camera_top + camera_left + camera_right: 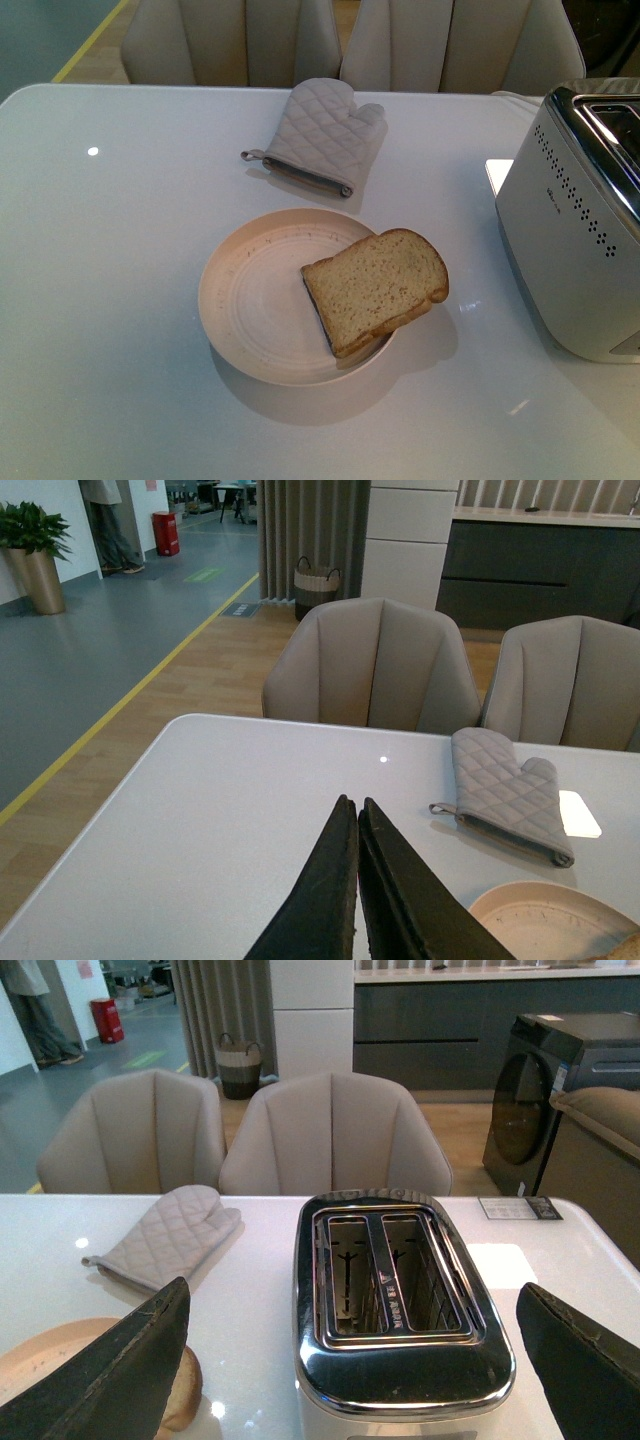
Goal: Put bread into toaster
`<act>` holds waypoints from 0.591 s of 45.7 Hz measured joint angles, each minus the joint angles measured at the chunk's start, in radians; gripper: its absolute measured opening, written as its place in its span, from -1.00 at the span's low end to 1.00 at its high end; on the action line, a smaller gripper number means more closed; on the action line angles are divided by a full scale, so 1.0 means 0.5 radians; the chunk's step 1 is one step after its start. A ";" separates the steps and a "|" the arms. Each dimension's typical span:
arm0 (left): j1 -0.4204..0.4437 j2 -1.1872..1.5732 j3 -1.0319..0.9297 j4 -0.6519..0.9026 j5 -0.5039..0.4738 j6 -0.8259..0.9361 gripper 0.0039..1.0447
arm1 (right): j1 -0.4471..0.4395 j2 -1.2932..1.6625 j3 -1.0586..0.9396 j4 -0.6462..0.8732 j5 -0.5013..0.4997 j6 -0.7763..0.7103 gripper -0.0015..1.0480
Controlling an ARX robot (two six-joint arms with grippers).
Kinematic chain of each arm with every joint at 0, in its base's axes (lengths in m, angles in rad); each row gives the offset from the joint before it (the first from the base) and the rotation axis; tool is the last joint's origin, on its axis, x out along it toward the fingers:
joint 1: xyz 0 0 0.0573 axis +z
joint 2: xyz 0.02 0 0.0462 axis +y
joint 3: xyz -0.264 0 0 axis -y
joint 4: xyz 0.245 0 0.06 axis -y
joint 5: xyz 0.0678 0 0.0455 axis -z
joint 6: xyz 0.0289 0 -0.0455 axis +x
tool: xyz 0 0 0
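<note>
The bread [375, 288], a thick tan slice with a brown crust, lies tilted on the right rim of a round cream plate [250, 300]. The white toaster [575, 230] stands at the table's right edge, apart from the plate. Neither arm shows in the front view. In the right wrist view my right gripper [352, 1290] is open, its fingers [110, 1370] spread to either side of the toaster [400, 1360], whose two chrome slots hold nothing. A bit of bread [185, 1390] peeks beside one finger. My left gripper [352, 802] is shut on nothing above the bare table, beside the plate [545, 920].
A quilted grey oven mitt [315, 135] lies behind the plate towards the table's far edge. Two beige chairs [240, 40] stand behind the table. The white tabletop [100, 300] is bare to the left of the plate.
</note>
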 joint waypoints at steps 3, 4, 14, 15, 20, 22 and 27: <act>0.000 -0.084 -0.005 -0.079 0.000 0.004 -0.95 | 0.000 0.000 0.000 0.000 -0.001 0.000 0.83; 0.000 -0.113 -0.005 -0.105 0.000 0.005 -0.95 | 0.000 0.000 0.000 0.000 0.000 0.000 0.83; 0.000 -0.366 -0.005 -0.331 0.000 0.007 -0.95 | 0.000 0.000 0.000 0.000 -0.001 -0.001 0.83; 0.000 -0.391 -0.005 -0.355 0.000 0.007 -0.95 | 0.000 0.000 0.000 0.000 -0.001 -0.001 0.83; 0.000 -0.506 -0.005 -0.462 0.000 0.010 -0.95 | 0.000 0.000 0.000 0.000 -0.001 0.000 0.83; 0.000 -0.549 -0.006 -0.504 0.000 0.011 -0.95 | 0.000 0.000 0.000 0.000 -0.001 0.000 0.83; 0.000 -0.649 -0.006 -0.598 0.000 0.011 -0.95 | 0.000 0.000 0.000 0.000 -0.001 0.000 0.83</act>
